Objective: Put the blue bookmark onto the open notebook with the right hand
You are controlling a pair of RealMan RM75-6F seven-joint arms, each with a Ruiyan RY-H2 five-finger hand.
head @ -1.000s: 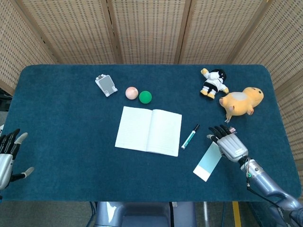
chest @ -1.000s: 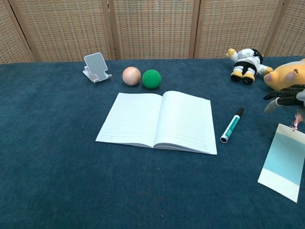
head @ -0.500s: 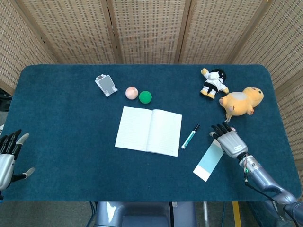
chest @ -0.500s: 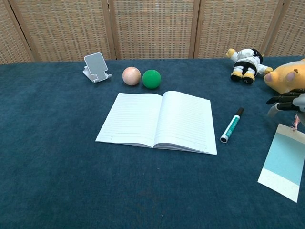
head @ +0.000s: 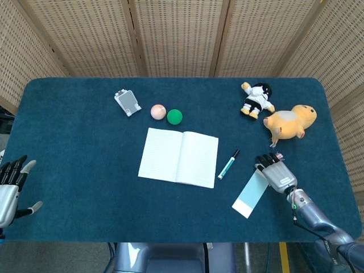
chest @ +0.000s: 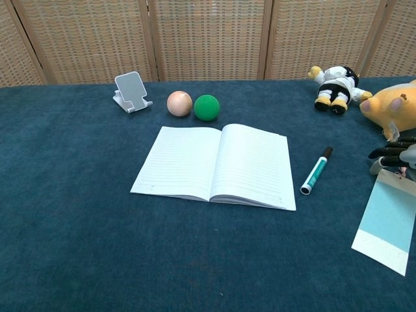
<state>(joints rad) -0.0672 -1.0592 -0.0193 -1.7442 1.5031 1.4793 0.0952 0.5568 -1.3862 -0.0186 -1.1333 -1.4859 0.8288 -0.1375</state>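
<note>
Nearest, at the front left edge of the blue counter [head: 79, 170], the left hand [head: 10, 185] hovers with fingers apart and nothing in it. At the front right the bookmark [head: 250, 194] lies flat on the counter, its pale end nearest and its far end under the right hand [head: 277, 172], which sits over that end with fingers [chest: 392, 151] stretched forward and slightly apart; whether they press the bookmark cannot be told. Just left of it lies a green marker [head: 228, 164], and next the notebook [head: 178, 157], open in the middle of the counter, well apart from the bookmark. Beyond the right hand lies a yellow plush [head: 290, 121], then a black-and-white doll [head: 256, 99]. Behind the notebook sit a green ball [head: 174, 116] and a pink ball [head: 158, 111], side by side, with a phone stand [head: 127, 102] to their left.
</note>
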